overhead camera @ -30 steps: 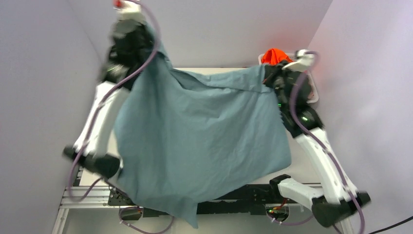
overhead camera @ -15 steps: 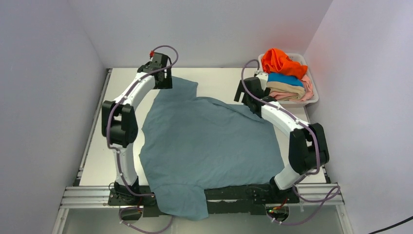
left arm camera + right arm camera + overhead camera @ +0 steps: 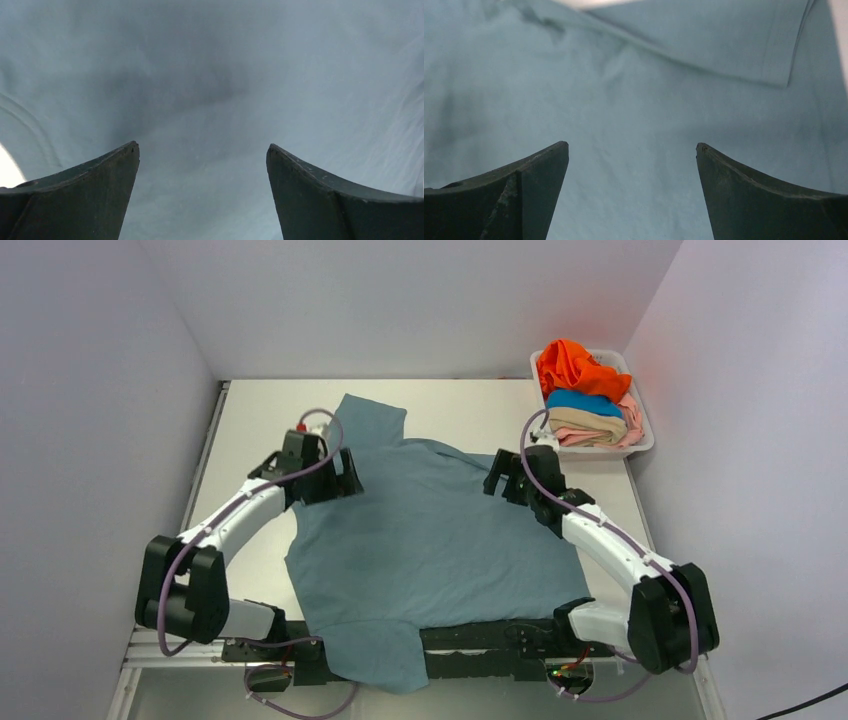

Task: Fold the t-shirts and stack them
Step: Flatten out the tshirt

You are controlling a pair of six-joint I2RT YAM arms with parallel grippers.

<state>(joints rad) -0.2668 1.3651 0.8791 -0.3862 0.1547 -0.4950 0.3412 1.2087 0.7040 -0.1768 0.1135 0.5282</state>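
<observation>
A dusty grey-blue t-shirt (image 3: 440, 540) lies spread flat on the table, one sleeve (image 3: 372, 420) pointing to the far left and its near edge hanging over the front rail. My left gripper (image 3: 338, 482) hovers open over the shirt's left part, and the left wrist view shows only cloth (image 3: 210, 90) between its fingers (image 3: 100, 190). My right gripper (image 3: 500, 476) is open over the shirt's far right part, above smooth cloth with a folded-over edge (image 3: 724, 45) beyond it. Orange (image 3: 572, 365), bright blue (image 3: 585, 401), tan (image 3: 590, 421) and pale pink (image 3: 612, 437) t-shirts sit piled in the basket.
The white plastic basket (image 3: 646, 430) stands at the far right corner of the table (image 3: 470, 405). White walls close in on the left, back and right. A metal rail (image 3: 180, 645) runs along the near edge by the arm bases.
Both grippers opened and let go of the grey-blue shirt, which dropped from hanging in the air to lying flat. Both arms then drew back toward the near side, low over the cloth.
</observation>
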